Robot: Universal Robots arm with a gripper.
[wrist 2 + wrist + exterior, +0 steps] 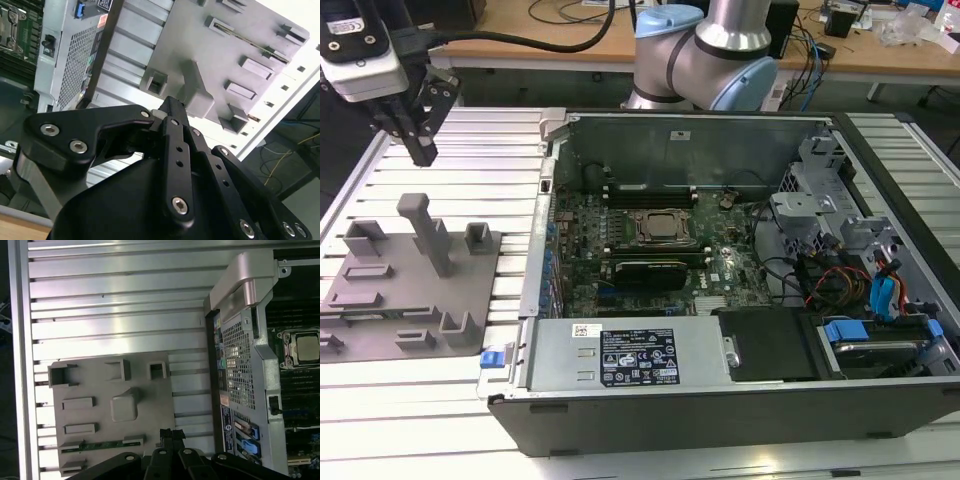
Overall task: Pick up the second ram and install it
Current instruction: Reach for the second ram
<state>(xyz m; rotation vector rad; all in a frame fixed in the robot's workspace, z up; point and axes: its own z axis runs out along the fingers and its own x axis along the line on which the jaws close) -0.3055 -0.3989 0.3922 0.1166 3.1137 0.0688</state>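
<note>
The green memory stick [102,444] lies along one edge of the grey tray [150,405], its ends tucked into brackets and its chips too small to make out. The gripper [167,432] hangs over the tray near the tall post [123,407], clenched on nothing. Its black body covers part of that edge. The open computer case [720,390] stands just beside the tray.

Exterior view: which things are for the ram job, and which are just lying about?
For the job:
- gripper, above the grey tray
- second ram, lying in that tray in the first wrist view
- memory slots in the open computer

Just lying about:
- processor socket
- power supply
- red and blue cables
- wooden desk
</note>
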